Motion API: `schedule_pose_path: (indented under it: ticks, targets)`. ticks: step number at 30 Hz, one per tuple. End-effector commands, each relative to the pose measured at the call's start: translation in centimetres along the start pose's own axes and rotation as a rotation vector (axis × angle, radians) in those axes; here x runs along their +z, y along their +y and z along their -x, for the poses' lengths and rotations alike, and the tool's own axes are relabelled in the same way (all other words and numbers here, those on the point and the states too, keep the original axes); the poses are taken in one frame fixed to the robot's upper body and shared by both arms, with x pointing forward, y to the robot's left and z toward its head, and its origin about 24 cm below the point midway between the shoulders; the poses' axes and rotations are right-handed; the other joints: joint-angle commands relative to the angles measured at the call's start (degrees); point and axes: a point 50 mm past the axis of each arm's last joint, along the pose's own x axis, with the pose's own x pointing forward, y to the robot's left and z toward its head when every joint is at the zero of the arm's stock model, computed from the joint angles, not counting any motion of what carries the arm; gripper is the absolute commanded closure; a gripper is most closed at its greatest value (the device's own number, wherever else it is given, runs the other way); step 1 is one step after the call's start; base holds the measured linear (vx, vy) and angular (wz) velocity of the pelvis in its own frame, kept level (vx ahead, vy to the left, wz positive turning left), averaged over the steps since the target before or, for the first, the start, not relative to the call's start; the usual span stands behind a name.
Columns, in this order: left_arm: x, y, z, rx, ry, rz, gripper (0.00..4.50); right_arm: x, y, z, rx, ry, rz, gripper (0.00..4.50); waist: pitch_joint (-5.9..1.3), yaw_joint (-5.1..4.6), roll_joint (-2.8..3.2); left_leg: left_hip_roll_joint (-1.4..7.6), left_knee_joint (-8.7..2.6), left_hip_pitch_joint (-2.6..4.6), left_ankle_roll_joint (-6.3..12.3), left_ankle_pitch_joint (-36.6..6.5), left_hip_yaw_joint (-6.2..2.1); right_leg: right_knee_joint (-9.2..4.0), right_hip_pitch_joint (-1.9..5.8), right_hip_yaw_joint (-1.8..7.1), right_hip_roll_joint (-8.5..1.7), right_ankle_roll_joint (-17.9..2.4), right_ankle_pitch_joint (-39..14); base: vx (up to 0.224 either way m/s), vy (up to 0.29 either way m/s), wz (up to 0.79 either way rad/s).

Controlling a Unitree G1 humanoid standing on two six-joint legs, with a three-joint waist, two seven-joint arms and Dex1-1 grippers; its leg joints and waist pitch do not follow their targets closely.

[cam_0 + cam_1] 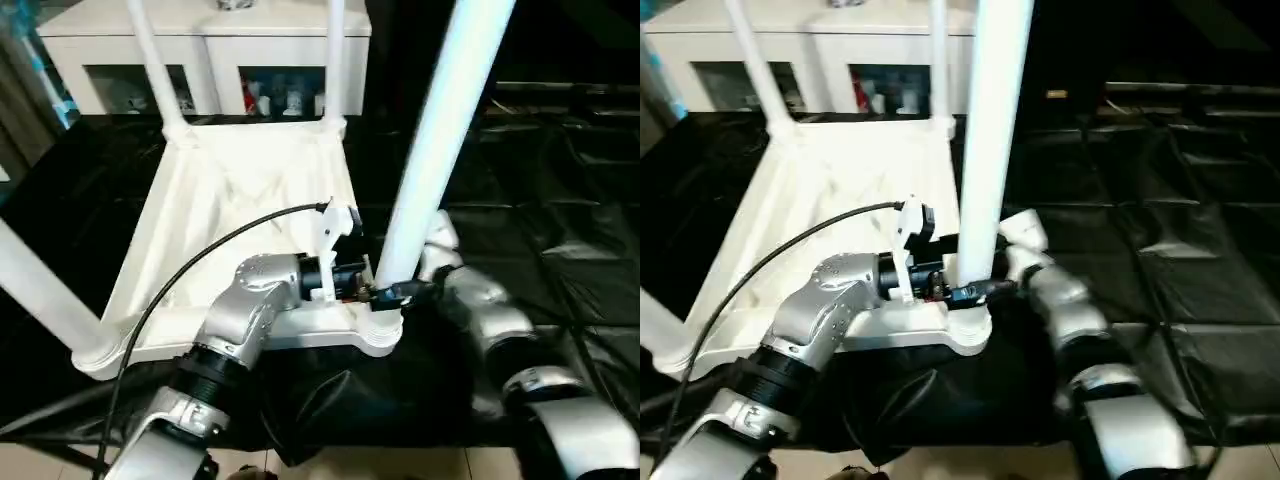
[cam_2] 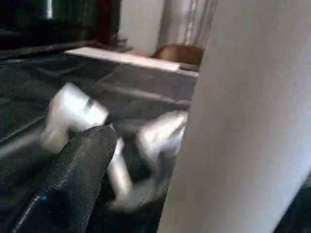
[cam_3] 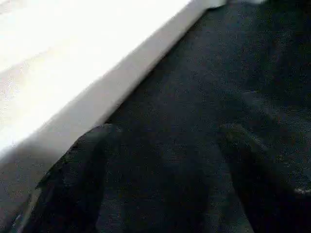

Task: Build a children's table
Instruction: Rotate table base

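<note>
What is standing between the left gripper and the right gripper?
In the left eye view, the near-right leg of the children's table stands between the left gripper and the right gripper.

Head views: bright overhead light, white table (image 1: 235,190) near blown out, glossy black cover (image 1: 540,200) streaked with glare. Leg (image 1: 440,130) beside left gripper (image 1: 385,293) glows bluish, overexposed. Left wrist view: heavy motion blur, close leg out of focus. Right wrist view: dim, soft; white edge washed out, fingers (image 3: 73,194) dark smears.
</note>
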Motion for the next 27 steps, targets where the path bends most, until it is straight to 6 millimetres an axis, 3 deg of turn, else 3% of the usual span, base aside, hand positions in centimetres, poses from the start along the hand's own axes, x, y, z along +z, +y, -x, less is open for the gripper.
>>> schedule_pose_path:
  ticks: [1, 3, 4, 7, 10, 11, 12, 13, 17, 18, 20, 24, 27]
  targets:
    - [-0.3, 0.5, 1.4, 0.013, 0.063, -0.027, 0.05, 0.7, -1.4, 0.9, 0.013, -0.038, 0.004, 0.82, -4.25, 0.56, -0.96, 2.61, -3.87, 1.81, 4.76, -10.46, -1.32, -3.0, 2.51, 0.88, -1.02, -15.37, -7.73, 0.0, 0.0, 0.0]
    - [-0.8, 0.4, 2.5, -0.022, 0.114, -0.038, 0.05, 0.6, -2.1, 1.8, 0.057, -0.033, 0.034, 0.82, -4.22, 0.53, -1.14, 2.59, -3.92, 1.6, 4.88, -10.21, -1.34, -2.93, 2.61, 0.85, -0.95, -15.1, -7.72, 0.0, 0.0, 0.0]
    - [-1.3, 0.2, 3.5, -0.063, 0.165, -0.04, 0.05, 0.3, -2.5, 2.6, 0.113, -0.017, 0.084, 0.82, -4.29, 0.67, -0.76, 2.57, -3.8, 1.65, 4.9, -10.19, -1.37, -2.84, 2.53, 0.84, -0.9, -14.95, -7.34, 0.0, 0.0, 0.0]
    - [-2.4, -0.1, 5.2, -0.135, 0.278, -0.038, 0.31, -0.1, -2.6, 4.5, 0.257, 0.012, 0.166, 0.82, -4.25, 0.86, -0.41, 2.59, -3.91, 1.73, 4.9, -10.75, -1.41, -2.91, 2.44, 0.78, -0.79, -15.12, -7.15, 0.0, 0.0, 0.0]
    - [-2.9, 0.1, 5.9, -0.146, 0.334, -0.051, 0.4, -0.1, -2.6, 5.6, 0.331, 0.015, 0.188, 0.82, -4.12, 0.9, 0.0, 2.66, -4.17, 1.9, 4.72, -12.62, -1.47, -3.13, 2.35, 0.8, -0.55, -15.33, -6.52, 0.0, 0.0, 0.0]
    - [-3.2, 0.3, 6.2, -0.142, 0.366, -0.061, 0.61, 0.0, -2.6, 6.3, 0.37, 0.012, 0.196, 0.82, -4.1, 0.9, -0.21, 2.77, -4.27, 1.96, 4.49, -13.6, -1.51, -3.1, 2.38, 0.86, -0.68, -15.56, -6.71, 0.0, 0.0, 0.0]
    - [-3.4, 0.5, 6.4, -0.132, 0.397, -0.068, 0.72, 0.2, -2.5, 6.9, 0.406, 0.004, 0.203, 0.82, -4.11, 0.95, 0.2, 2.85, -4.32, 2.06, 4.21, -14.68, -1.58, -3.16, 2.37, 0.9, -0.85, -15.62, -7.16, 0.0, 0.0, 0.0]
    - [-3.6, 0.7, 6.5, -0.117, 0.422, -0.074, 0.78, 0.4, -2.4, 7.4, 0.432, -0.001, 0.213, 0.82, -4.03, 0.91, 0.03, 2.82, -4.41, 1.96, 4.18, -15.02, -1.58, -3.28, 2.43, 0.91, -0.8, -15.35, -7.61, 0.0, 0.0, 0.0]
    - [-4.0, 1.1, 6.8, -0.088, 0.473, -0.086, 0.84, 1.0, -2.2, 8.4, 0.481, -0.01, 0.239, 0.82, -3.92, 1.02, 0.31, 2.87, -4.68, 2.0, 2.76, -17.77, -1.8, -3.68, 2.3, 0.98, -1.19, -14.39, -12.32, 0.0, 0.0, 0.0]
    - [-4.0, 1.2, 6.8, -0.078, 0.477, -0.089, 1.09, 1.2, -2.1, 8.8, 0.499, -0.012, 0.238, 0.82, -3.87, 1.03, 0.48, 2.85, -4.75, 1.99, 2.46, -18.07, -1.81, -3.79, 2.25, 0.98, -1.27, -14.31, -13.04, 0.0, 0.0, 0.0]
    - [-4.2, 1.7, 6.9, -0.058, 0.5, -0.1, 1.19, 1.6, -1.7, 9.8, 0.579, -0.006, 0.246, 0.82, -3.8, 1.16, 0.55, 2.83, -4.82, 2.08, 2.15, -19.37, -1.89, -4.14, 2.25, 1.03, -1.17, -13.52, -14.66, 0.0, 0.0, 0.0]
    - [-4.4, 2.1, 7.1, -0.048, 0.528, -0.107, 1.53, 2.1, -1.2, 10.5, 0.632, 0.0, 0.231, 0.82, -3.95, 1.21, 0.48, 2.81, -4.84, 1.64, 2.66, -17.65, -2.05, -3.87, 2.45, 0.94, -1.33, -13.73, -12.52, 0.0, 0.0, 0.0]
    - [-4.5, 2.3, 7.7, -0.03, 0.565, -0.113, 1.71, 2.3, -0.8, 11.0, 0.678, 0.01, 0.213, 0.82, -3.97, 1.36, 0.76, 2.9, -4.77, 1.77, 3.01, -17.35, -2.02, -3.83, 2.29, 0.91, -1.33, -14.47, -11.86, 0.0, 0.0, 0.0]
